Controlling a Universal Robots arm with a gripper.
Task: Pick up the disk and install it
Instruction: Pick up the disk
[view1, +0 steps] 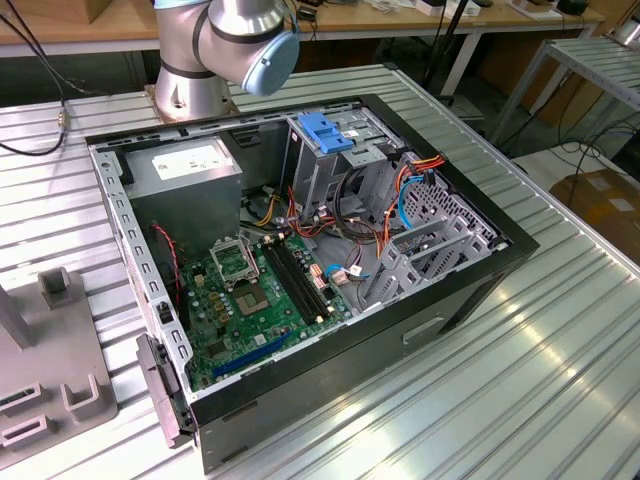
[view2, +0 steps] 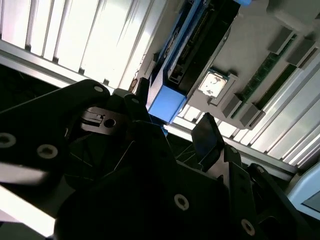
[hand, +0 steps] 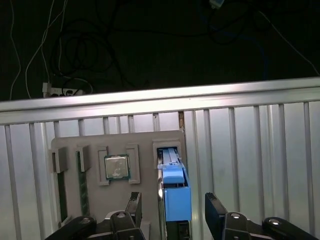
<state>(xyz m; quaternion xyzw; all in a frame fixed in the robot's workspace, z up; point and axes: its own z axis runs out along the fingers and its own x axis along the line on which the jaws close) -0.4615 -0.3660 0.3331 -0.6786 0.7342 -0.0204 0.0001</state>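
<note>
Grey holder (hand: 145, 142): chip (hand: 116, 166) in pocket; disk (hand: 176, 197) on edge in slot beside it, not lifted. Gripper (hand: 174, 212) part open, fingers (hand: 214, 212) straddling disk's blue frame without touching, holding nothing. Open computer case (view1: 300, 250), drive cage (view1: 325, 165): pick and install both left.

Nothing legible anywhere. In the exterior view, the white sticker (view1: 190, 160) on the grey box (view1: 195, 205) inside the computer case (view1: 330, 400) carries print too small to read.
</note>
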